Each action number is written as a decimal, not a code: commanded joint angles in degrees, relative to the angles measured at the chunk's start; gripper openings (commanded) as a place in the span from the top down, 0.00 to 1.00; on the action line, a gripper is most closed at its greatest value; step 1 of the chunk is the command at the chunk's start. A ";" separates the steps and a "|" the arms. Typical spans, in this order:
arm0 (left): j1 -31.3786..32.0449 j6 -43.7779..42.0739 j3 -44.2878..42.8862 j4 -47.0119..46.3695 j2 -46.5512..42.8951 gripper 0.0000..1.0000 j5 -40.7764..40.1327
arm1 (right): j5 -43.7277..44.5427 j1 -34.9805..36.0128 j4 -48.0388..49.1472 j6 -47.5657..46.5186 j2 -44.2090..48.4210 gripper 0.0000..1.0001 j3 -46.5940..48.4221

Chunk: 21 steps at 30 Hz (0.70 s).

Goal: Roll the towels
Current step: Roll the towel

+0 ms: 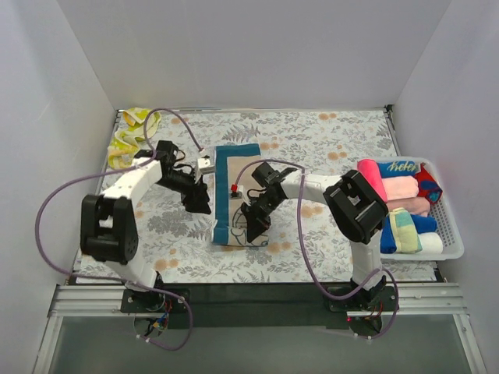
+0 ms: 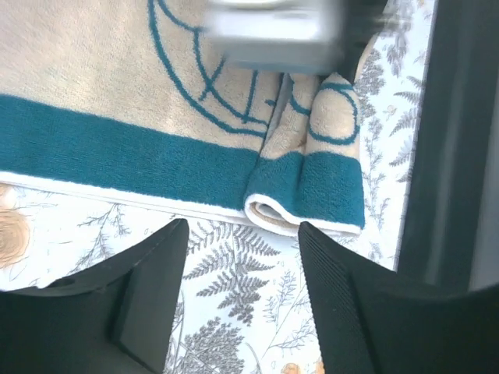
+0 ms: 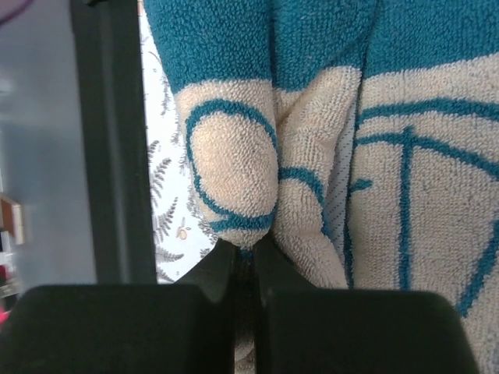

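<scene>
A tan-and-blue print towel [image 1: 234, 183] lies flat in the middle of the table, with its near end folded over into a small roll [image 2: 308, 183]. My right gripper [image 1: 256, 227] is shut on that rolled end; in the right wrist view the fingers [image 3: 245, 257] pinch a bulge of the tan-and-blue cloth [image 3: 234, 164]. My left gripper [image 1: 201, 204] is open and empty beside the towel's left edge. In the left wrist view its fingers [image 2: 242, 269] stand over the floral cover, just off the towel's blue border.
A yellow patterned towel [image 1: 129, 136] lies crumpled at the far left corner. A white slotted basket [image 1: 452, 230] at the right edge holds rolled towels: pink [image 1: 398, 187], red [image 1: 427, 185], blue [image 1: 421, 224]. White walls enclose the table.
</scene>
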<state>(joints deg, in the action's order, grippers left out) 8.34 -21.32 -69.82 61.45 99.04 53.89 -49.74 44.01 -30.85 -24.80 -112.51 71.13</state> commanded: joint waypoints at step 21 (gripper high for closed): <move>31.99 -5.83 35.02 -35.52 -42.27 0.37 -33.76 | -10.73 -4.90 -14.24 3.00 -19.76 0.99 12.89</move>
<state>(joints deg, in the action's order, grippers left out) 38.15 -24.69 -35.22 30.83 57.54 24.40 -65.80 38.87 -44.88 -20.95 -129.03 83.61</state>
